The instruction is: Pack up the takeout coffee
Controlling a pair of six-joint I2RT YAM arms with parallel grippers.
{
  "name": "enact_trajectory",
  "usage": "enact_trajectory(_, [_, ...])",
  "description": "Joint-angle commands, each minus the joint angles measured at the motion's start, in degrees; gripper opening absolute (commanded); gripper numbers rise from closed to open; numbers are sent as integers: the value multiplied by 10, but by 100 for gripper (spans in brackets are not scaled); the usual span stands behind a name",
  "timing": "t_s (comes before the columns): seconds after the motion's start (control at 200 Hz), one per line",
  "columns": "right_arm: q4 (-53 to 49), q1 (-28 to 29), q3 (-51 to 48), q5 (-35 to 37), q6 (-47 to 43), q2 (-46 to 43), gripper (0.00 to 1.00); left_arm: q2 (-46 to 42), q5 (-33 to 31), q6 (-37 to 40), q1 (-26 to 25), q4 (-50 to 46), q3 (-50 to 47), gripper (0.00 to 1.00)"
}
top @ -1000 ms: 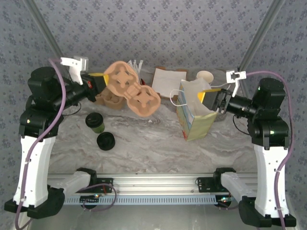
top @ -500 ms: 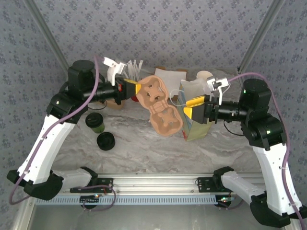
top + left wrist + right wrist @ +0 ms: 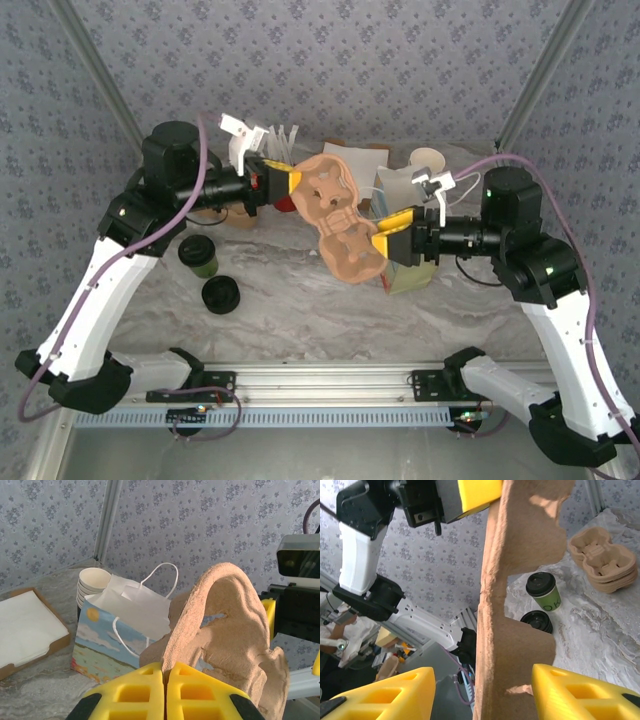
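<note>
Grips pulp carrier [image 3: 338, 215] aloft in left end effector [image 3: 164, 672], pinched shut. Straddles its lower end with right end effector [image 3: 482, 690], jaws apart, nothing held. Note takeout coffee [image 3: 199, 254] upright on surface [image 3: 300, 300], far left, near black lid [image 3: 220, 295]. Probably light, thin-walled, crushable: take around mid-body, gently.

Moulded-pulp cup carrier [image 3: 225, 625], centre of the left wrist view: tan, rough, fibrous and matt. Paper bag [image 3: 100, 630] to its left: smooth matt printed paper; the tabletop [image 3: 300, 300] has a smooth, marble-look finish. Takeout coffee [image 3: 543, 591], right of centre in the right wrist view: matt green paper under a black plastic lid [image 3: 540, 581] with a slight sheen.
</note>
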Motion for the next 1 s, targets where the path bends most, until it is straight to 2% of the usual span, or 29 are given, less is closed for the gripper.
enact_trajectory(0.0, [-15,6,-6,4,-24,-2,53,4,2,13,-5,13,24,8])
enact_trajectory(0.12, [-16,6,-8,22,-24,-1,45,6,2,15,-6,11,30,7])
enact_trajectory(0.235, [-17,7,-8,28,-22,4,26,9,3,14,-6,11,33,7])
enact_trajectory(0.425, [-22,7,-8,43,-18,0,15,14,3,5,-7,10,43,8])
enact_trajectory(0.505, [-17,7,-8,60,-12,-7,7,13,-5,2,-13,5,51,15])
enact_trajectory(0.565, [-15,7,-6,64,-7,-10,0,10,-10,4,-18,4,52,27])
enact_trajectory(0.595, [-14,7,-4,70,-3,-10,0,9,-14,3,-19,4,53,35])
enact_trajectory(0.74, [-28,7,9,103,2,-17,0,-10,-46,8,-21,-10,59,60])
enact_trajectory(0.874, [-63,6,29,152,3,-20,0,-46,-131,34,-31,-23,54,68])
enact_trajectory(0.994, [-81,6,36,200,22,-19,0,-57,-169,73,-51,-45,46,67])
